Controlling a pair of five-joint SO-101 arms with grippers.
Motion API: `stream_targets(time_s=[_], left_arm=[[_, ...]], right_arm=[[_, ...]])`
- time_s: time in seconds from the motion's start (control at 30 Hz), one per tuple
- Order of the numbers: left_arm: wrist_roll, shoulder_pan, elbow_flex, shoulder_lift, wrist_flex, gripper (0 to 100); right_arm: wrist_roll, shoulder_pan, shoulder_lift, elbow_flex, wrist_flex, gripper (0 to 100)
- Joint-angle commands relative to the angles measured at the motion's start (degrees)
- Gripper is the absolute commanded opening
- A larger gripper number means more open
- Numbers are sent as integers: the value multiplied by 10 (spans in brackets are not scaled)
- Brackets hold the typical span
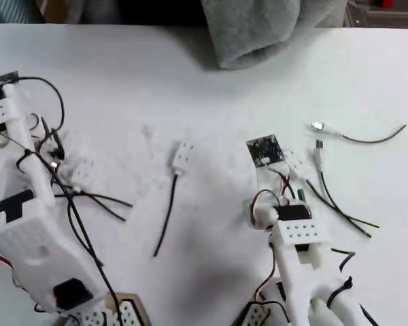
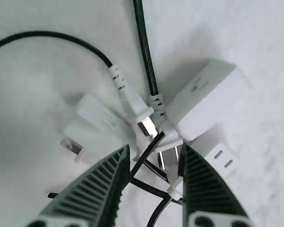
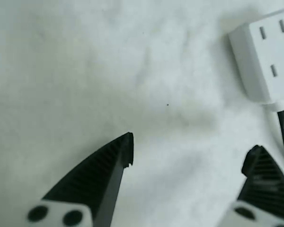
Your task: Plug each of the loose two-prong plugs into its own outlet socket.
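My left gripper (image 2: 155,153) is open over a tangle at the table's left. Its dark ribbed fingers (image 2: 109,184) straddle a thin black cable and the metal prongs of a plug. Just beyond lie a white two-prong plug (image 2: 102,120), a small white plug head (image 2: 137,111) on a black cord, a white block (image 2: 203,101) and a slotted white outlet (image 2: 220,158). The same cluster (image 1: 81,173) lies by the left arm (image 1: 27,231). My right gripper (image 3: 190,144) is open above bare table, with a white slotted outlet (image 3: 267,56) off to one side. Two loose plugs (image 1: 317,125) (image 1: 319,146) lie at the right.
A white outlet block (image 1: 183,155) with a black cord (image 1: 166,214) lies mid-table. A grey cloth (image 1: 265,27) hangs over the far edge. Black cords (image 1: 340,207) trail beside the right arm (image 1: 296,231). Loose wires run along the left arm.
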Motion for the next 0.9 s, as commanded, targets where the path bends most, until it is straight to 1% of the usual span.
stream_targets(time_s=[0.0,0.13,0.27,0.3,0.4,0.57,0.67,0.8,0.87], left_arm=[[20,5,-26,-7,-18,183],[23,-2,-20,0,-41,181],[82,-23,-41,44,-54,184],[85,-28,-52,58,-53,184],[89,-29,-96,95,-23,184],[121,-29,-185,155,38,184],[126,-29,-237,190,69,181],[125,-29,-281,239,127,181],[124,-31,-285,255,134,181]], right_arm=[[4,-7,1,-3,-8,362],[4,-7,1,-3,-9,362],[4,-7,1,-3,-9,362],[4,-7,1,-3,-9,362],[4,-7,1,-3,-9,362],[4,-7,1,-3,-9,362],[4,-7,1,-2,-9,362],[4,-7,1,-2,-9,362],[4,-7,1,-2,-9,362]])
